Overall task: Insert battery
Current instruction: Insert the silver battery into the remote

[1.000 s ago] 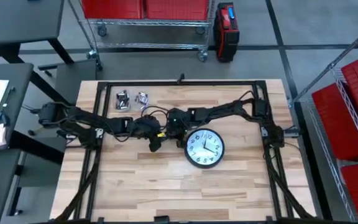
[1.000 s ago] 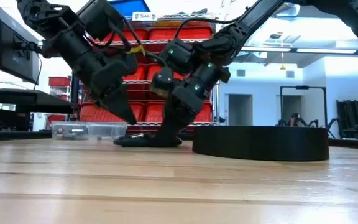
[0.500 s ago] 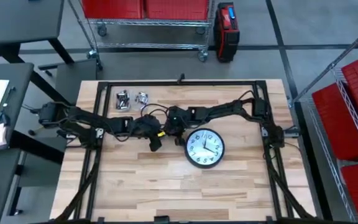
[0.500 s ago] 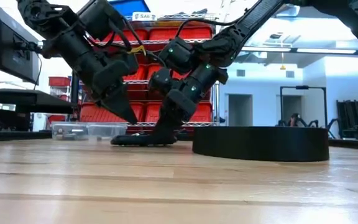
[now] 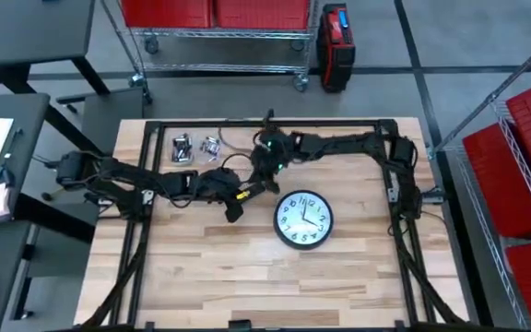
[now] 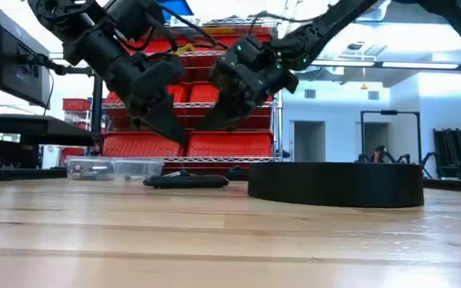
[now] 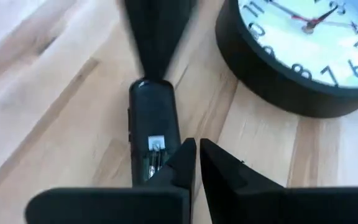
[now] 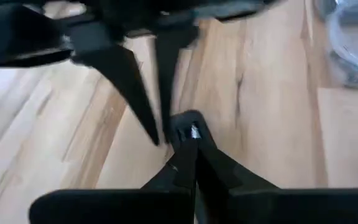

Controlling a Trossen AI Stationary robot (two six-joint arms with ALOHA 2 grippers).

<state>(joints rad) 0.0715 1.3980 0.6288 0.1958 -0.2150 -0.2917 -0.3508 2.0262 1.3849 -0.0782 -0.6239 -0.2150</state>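
From above, the left gripper hangs over the surface just beside the clock, and the right gripper sits a little farther back, toward the clear containers holding spare cells. The dark remote is hard to pick out here under the arms.

At table height, the remote lies flat with its long axis across the picture, just beside the clock's rim. Both sets of fingers hang above it, apart from it; the left gripper is nearer its middle, the right gripper higher. There is open room on the side away from the clock.

The left wrist camera shows its fingers pressed together, holding nothing, with the remote's open battery bay directly beyond the tips, long axis running straight ahead.

The right wrist camera shows its fingers likewise closed and empty, the bay end just ahead. No battery is visibly seated.
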